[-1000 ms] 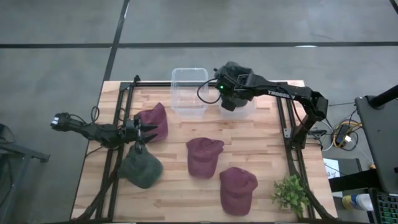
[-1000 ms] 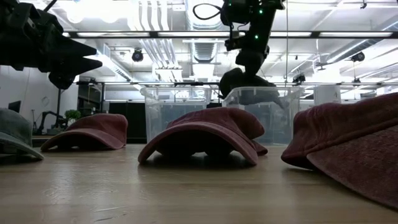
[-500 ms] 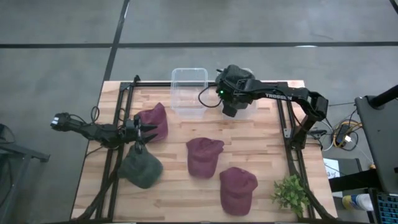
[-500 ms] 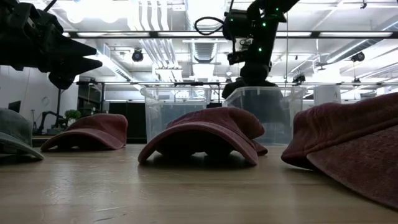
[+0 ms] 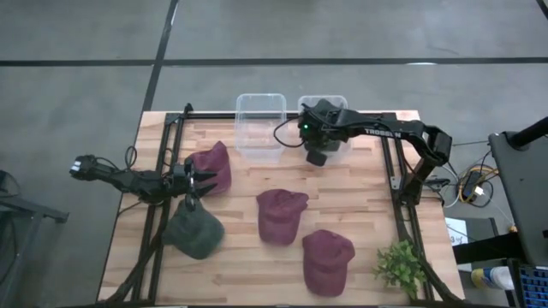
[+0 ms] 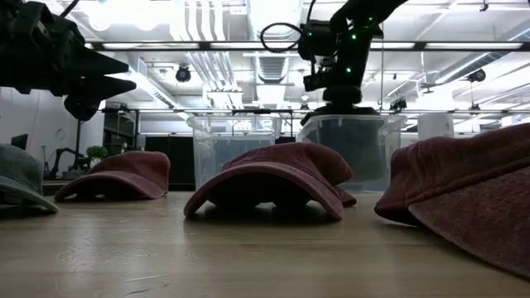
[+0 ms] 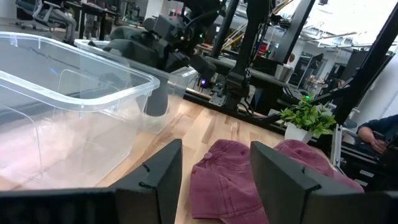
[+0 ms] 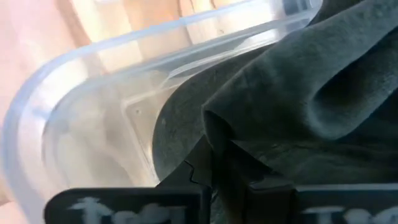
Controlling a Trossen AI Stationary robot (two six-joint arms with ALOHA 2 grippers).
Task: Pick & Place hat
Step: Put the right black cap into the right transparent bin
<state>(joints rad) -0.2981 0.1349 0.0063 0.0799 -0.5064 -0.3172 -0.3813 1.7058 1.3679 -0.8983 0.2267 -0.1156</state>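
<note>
Now right gripper (image 8: 217, 168) is clamped on the dark hat (image 8: 292, 93), lowered into the right-hand clear bin (image 5: 336, 107). Soft, light cloth; crown fold takes the pinch best. Left gripper (image 5: 199, 178) hangs open over the counter (image 5: 248, 265)

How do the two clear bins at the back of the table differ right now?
The left bin is empty; the right bin has a dark green hat going in. The right gripper, shut on that hat, is over the right bin; nothing is over the left. Both are clear plastic, side by side.
</note>
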